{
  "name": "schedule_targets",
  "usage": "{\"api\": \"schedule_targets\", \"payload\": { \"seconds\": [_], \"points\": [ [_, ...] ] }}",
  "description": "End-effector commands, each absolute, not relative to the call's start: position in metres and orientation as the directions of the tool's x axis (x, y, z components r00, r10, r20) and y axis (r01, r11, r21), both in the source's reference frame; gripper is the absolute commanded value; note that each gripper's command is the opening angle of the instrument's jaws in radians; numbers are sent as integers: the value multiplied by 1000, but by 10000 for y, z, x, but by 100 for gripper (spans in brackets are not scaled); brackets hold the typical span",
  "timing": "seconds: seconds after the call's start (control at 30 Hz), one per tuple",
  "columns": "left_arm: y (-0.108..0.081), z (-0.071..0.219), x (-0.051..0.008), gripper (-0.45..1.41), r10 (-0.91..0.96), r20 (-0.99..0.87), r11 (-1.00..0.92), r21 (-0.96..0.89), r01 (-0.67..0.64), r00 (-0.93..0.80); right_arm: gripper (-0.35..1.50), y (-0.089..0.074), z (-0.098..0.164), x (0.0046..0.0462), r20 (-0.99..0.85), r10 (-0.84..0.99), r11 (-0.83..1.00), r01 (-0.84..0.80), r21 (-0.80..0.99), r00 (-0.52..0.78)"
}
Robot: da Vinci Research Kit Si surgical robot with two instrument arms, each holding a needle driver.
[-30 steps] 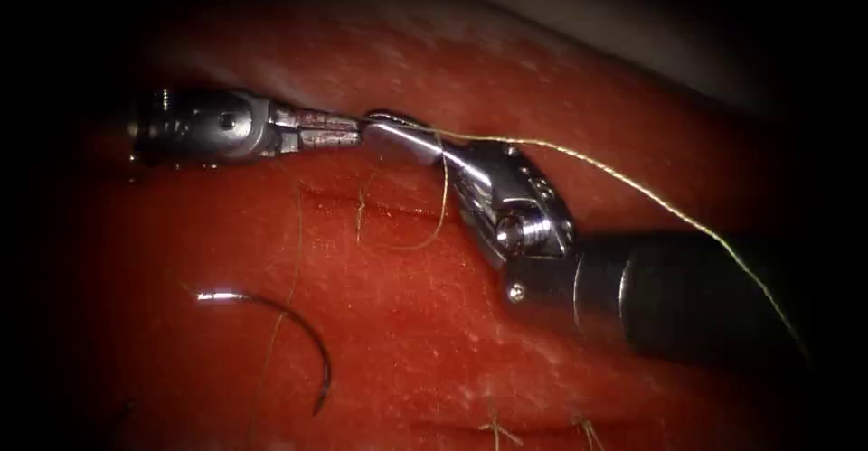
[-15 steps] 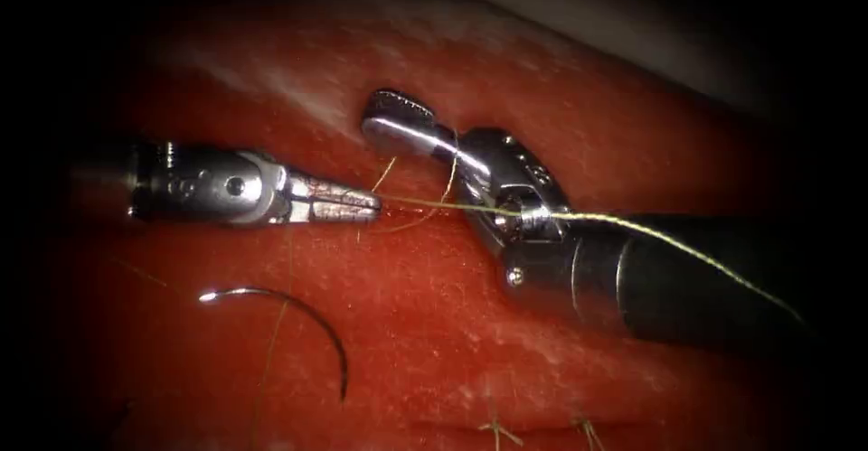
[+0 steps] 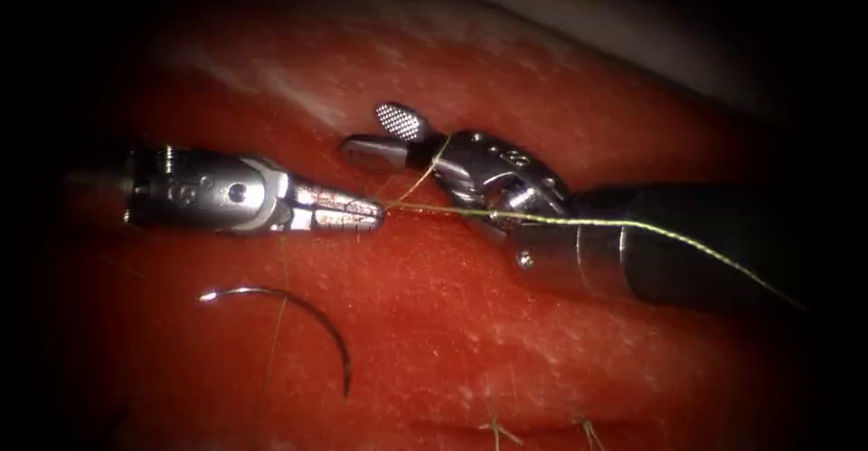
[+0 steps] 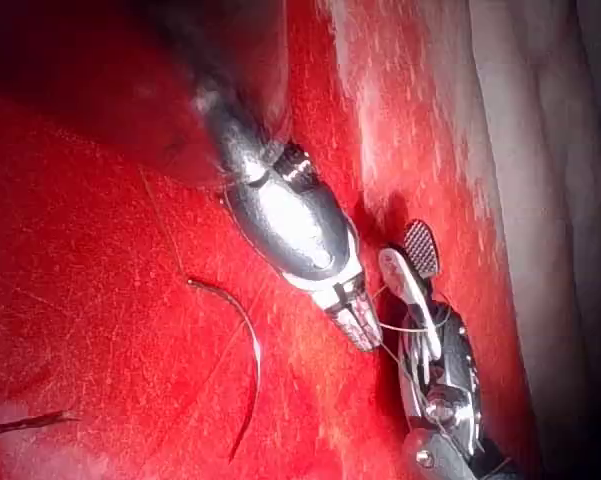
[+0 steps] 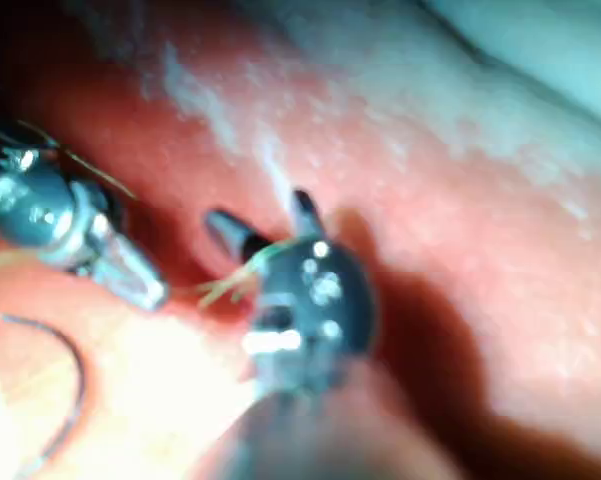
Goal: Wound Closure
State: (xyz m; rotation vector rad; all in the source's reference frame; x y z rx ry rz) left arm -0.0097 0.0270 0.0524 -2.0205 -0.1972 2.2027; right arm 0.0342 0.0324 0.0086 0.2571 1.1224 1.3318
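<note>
The needle (image 3: 298,320) is just lying loose on the tissue (image 3: 470,342), nobody's holding it. In the endoscope view it's down at the lower left, well below the left tool (image 3: 366,213); its bright end sits toward the left and the curve arcs up and over, then drops down to its other end on the right, so its long axis runs roughly left-to-right and then hooks downward. It doesn't look stuck into the tissue anywhere, the whole arc shows. The left wrist view gives a nicer look at that: the needle (image 4: 238,350) lies flat on the tissue (image 4: 90,300), clear of the left tool (image 4: 365,330). The thread (image 3: 588,222) is where the action is. The left tool has its jaws pinched together on the thread right at the tip, and from there the strand runs off to the right, across the right tool's wrist and along its shaft. The right tool (image 3: 380,135) has its jaws spread apart, one ribbed pad face up, holding nothing, with a strand of thread draped across the base of the jaws. The right wrist view shows the same gap between the two jaws of the right tool (image 5: 255,222) and a bit of thread (image 5: 230,285) bunched near them, but the fine detail is lost there. Further down the tissue in the endoscope view there are a couple of short cut ends of thread (image 3: 495,431) sticking up.
</note>
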Motion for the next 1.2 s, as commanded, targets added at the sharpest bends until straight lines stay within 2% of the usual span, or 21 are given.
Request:
{"api": "schedule_targets", "payload": {
  "seconds": [0.03, 0.5, 0.67, 0.7, 0.73, 0.8, 0.97, 1.2],
  "points": [
    [266, 530, -103, -35, 197, -976, -980, -196, -19, -89, 81, 328, 92, 350, -495, 854, 292, -640, 710, -160],
    [268, 533, -101, -35, 196, -975, -981, -196, -19, -104, 78, 320, 132, 365, -454, 888, 269, -712, 649, -79],
    [268, 533, -100, -35, 196, -975, -981, -196, -18, -107, 68, 318, 140, 367, -441, 896, 268, -725, 635, -56],
    [268, 533, -100, -35, 196, -974, -981, -196, -17, -110, 63, 317, 140, 368, -440, 897, 268, -725, 635, -53],
    [268, 533, -99, -35, 196, -974, -981, -196, -16, -112, 37, 316, 141, 369, -435, 899, 270, -723, 636, -47],
    [267, 532, -96, -35, 196, -973, -981, -195, -16, -122, -35, 314, 140, 374, -408, 913, 280, -692, 665, -22],
    [279, 536, -74, -35, 200, -969, -980, -197, -35, -144, -35, 304, 130, 372, -462, 886, 369, -652, 662, 32],
    [314, 548, -39, -35, 214, -953, -976, -199, -89, -215, -35, 307, 90, 360, -543, 840, 440, -611, 659, 19]
  ]
}}
